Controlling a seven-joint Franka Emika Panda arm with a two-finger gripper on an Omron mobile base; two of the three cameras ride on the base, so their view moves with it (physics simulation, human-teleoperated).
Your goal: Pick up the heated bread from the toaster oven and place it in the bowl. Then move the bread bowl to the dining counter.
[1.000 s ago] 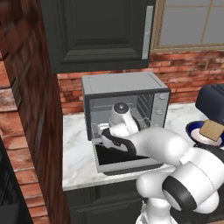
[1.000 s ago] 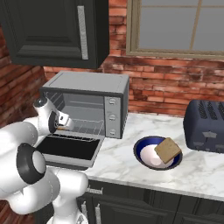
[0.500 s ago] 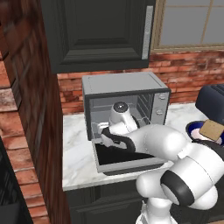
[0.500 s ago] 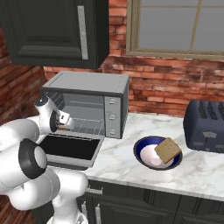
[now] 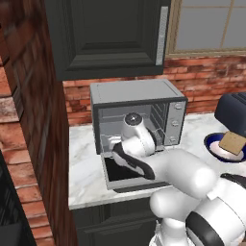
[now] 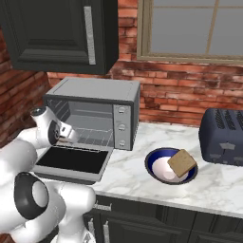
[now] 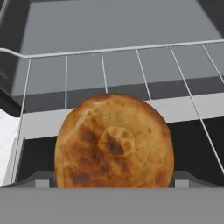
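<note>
Fingers [image 7: 181,178] flanking the bread [image 7: 114,141], apparently clamping it at its sides, though I am judging contact from close quarters. Bread hanging just outside the oven [image 6: 95,114], over the door. Handling: light, crusty, crushable; grip across middle, gently.

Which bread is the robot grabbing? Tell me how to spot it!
Find the grey toaster oven with its door dropped open. Just in front of its wire rack, at the robot's hand, is the heated bread: round and golden-brown with dark toasty spots, unlike the flat square slice in the blue bowl.
</note>
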